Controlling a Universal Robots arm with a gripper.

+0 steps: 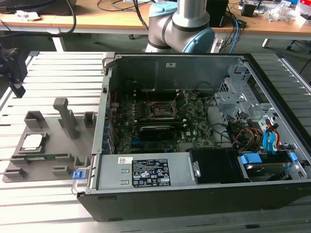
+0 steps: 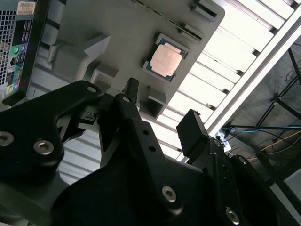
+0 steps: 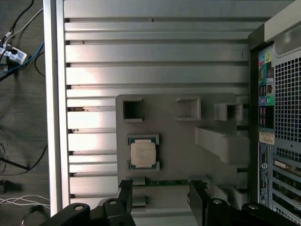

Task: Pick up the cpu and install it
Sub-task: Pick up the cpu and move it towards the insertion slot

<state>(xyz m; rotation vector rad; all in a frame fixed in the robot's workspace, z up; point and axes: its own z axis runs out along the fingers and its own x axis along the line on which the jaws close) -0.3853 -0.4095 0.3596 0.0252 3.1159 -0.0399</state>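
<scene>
Firstly, cpu (image 1: 32,141): lay flat in its tray (image 1: 53,145) nest at the exterior view's left, outside the case (image 1: 170,204). Hand (image 3: 161,200): hung over the tray, wide and empty. Risk: an off-centre descent would likely clip the nest's corners or tilt the chip.

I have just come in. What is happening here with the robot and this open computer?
The arm's gripper hangs open and holds nothing, up over the slatted table near the grey tray. The cpu lies flat in its holder on that tray and has not yet been picked up. The open computer case stands beside the tray.
</scene>
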